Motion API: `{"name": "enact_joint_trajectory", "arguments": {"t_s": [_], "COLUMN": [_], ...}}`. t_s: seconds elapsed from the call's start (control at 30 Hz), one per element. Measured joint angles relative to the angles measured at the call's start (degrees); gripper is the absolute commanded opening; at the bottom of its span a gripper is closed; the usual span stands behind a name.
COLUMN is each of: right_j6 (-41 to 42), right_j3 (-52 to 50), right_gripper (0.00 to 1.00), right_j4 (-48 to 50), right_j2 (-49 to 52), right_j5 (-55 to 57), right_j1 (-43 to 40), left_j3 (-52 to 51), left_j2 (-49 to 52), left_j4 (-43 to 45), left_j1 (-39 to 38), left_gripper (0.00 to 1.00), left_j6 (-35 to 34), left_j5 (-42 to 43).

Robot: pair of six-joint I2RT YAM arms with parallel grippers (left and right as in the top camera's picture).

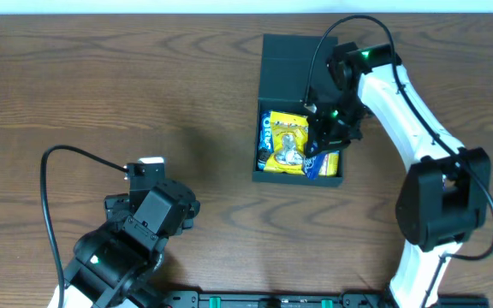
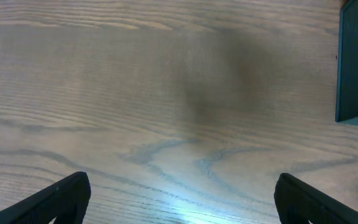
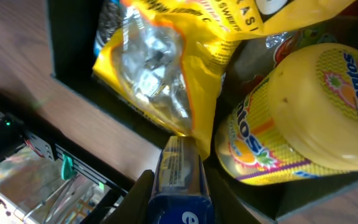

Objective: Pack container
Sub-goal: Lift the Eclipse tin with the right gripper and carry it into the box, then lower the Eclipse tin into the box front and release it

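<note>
Matte dark teal-black square cardboard container (image 1: 291, 73), lid open, right of centre in the overhead frame. Right gripper (image 3: 180, 202) clamped on blue foil packet (image 3: 179, 165) (at the box's edge); best seated between yellow crinkly bag (image 3: 160, 68) and yellow Mentos tub (image 3: 303, 118) before release. Left gripper (image 2: 179, 199) wide, empty, lower left.

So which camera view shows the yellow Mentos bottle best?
The right wrist view: the Mentos bottle fills the right side, lying in the container, its label readable. Overhead, the right gripper covers most of it; only a yellow patch shows. The left wrist view shows only the container's outer wall.
</note>
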Motion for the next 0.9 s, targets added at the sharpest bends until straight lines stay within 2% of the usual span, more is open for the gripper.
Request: {"name": "enact_joint_trajectory", "arguments": {"t_s": [0.73,0.9], "right_j6": [2.03,2.03], "right_j3": [1.27,1.64], "right_gripper": [0.02,0.18], "right_j4": [4.15,4.04], "right_j2": [7.21,7.21], "right_j5": [2.05,2.54], "right_j1": [1.05,1.22], "left_j3": [0.0,0.0], "left_j2": [0.0,0.0], "left_j4": [-0.02,-0.02], "left_j1": [0.0,0.0], "left_gripper": [0.95,0.95], "left_j6": [0.0,0.0], "left_j5": [0.0,0.02]}}
